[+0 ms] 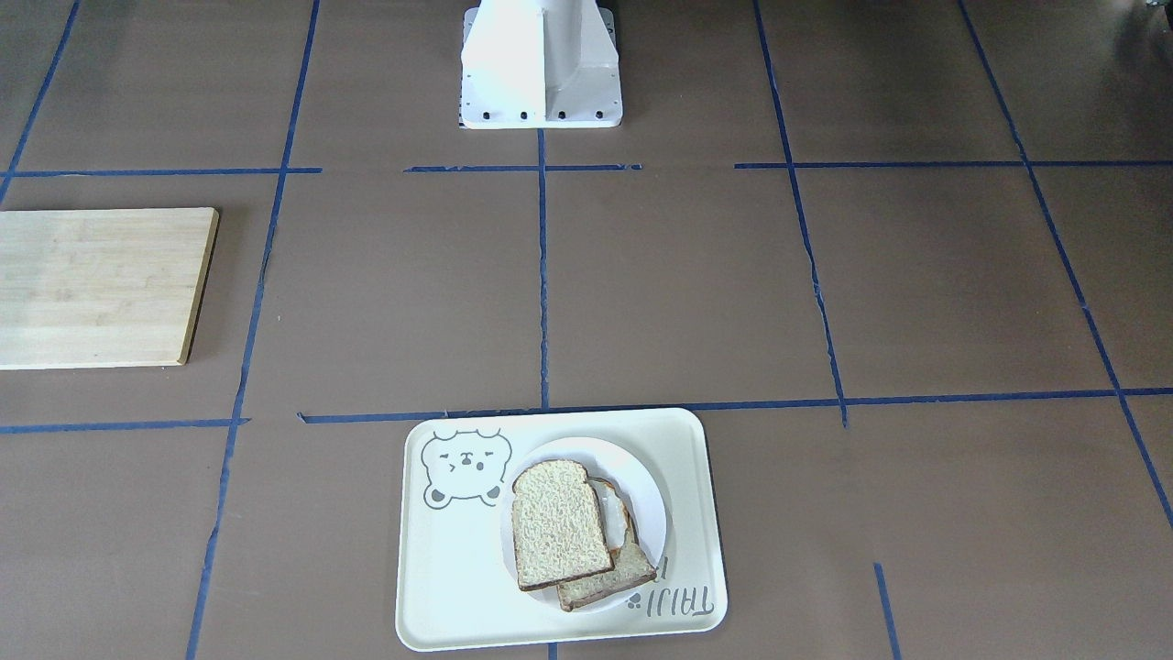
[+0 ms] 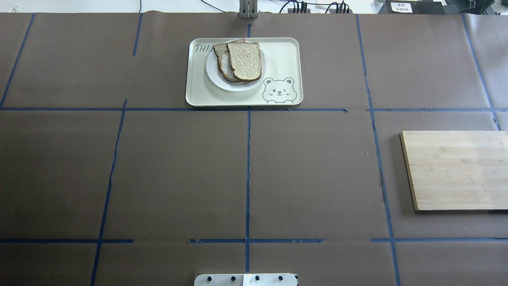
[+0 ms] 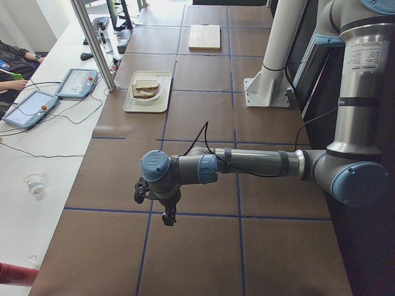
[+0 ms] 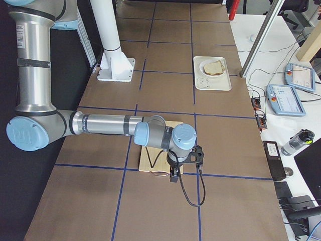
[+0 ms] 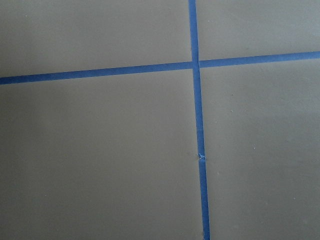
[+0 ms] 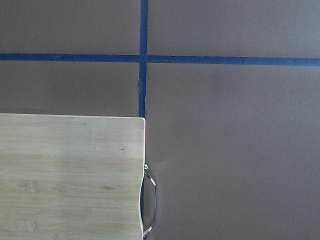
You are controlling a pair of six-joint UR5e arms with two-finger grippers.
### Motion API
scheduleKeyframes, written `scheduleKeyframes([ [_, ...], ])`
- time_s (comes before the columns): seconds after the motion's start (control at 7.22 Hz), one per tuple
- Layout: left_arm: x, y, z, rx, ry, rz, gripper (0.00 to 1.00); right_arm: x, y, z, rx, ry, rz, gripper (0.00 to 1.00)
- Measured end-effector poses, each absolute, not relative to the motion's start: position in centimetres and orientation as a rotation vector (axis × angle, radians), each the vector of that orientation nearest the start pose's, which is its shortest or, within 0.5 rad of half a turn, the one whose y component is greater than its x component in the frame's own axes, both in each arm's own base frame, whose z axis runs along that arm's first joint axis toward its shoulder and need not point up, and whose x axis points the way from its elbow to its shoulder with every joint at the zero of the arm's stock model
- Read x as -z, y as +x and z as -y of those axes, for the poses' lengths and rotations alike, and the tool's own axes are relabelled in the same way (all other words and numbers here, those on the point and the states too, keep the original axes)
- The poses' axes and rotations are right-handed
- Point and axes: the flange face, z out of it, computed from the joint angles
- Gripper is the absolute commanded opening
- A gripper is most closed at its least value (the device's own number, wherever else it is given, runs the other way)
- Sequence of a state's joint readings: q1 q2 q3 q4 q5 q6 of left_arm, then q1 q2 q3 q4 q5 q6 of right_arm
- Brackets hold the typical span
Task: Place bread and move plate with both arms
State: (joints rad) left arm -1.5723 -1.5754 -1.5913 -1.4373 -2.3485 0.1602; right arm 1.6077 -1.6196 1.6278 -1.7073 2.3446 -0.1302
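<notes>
Over at the far edge of the desk [image 2: 178, 171], across from the robot and about dead centre, sits the cream tray [image 2: 285, 55] with the little bear drawing [image 2: 279, 90] in one corner. The plate [image 2: 238, 87] is inside that tray, toward the robot's left half of it and away from the bear. The bread [image 2: 245, 60] lies flat on top, bare face up. It's stacked on the other slice with the egg [image 2: 224, 65], which sticks out from under it on the robot's left side. So the plain slice is touching the egg slice rather than the plate itself, as far as I can see.

Both arms are well apart from the tray. The left arm [image 3: 253, 165] is stretched out low over the left end of the desk. Its pincer [image 3: 168, 216] points down above a crossing of the blue tape lines [image 5: 196, 125] and isn't touching anything. Whether its fingers are apart or together, I honestly can't tell, since it only shows in the side shot. Same deal with the right arm. Its pincer [image 4: 175, 175] hangs over the edge of the wooden cutting board [image 2: 456, 171] on the robot's right, and I can't tell if it's apart or together either. The right wrist camera looks down on one corner of the board, with a thin metal loop [image 6: 151, 200] beside its edge. The white pedestal [image 1: 541, 64] stands between the two arms.
</notes>
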Motion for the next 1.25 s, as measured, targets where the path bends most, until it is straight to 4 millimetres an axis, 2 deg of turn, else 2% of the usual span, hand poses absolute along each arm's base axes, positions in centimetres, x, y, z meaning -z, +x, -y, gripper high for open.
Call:
scheduleKeyframes([
  [1.25,-66.17,-6.48,48.16,-0.113,-0.040,-0.784,1.00,-66.94,8.80,45.72,0.024,-0.033,0.768,1.00],
])
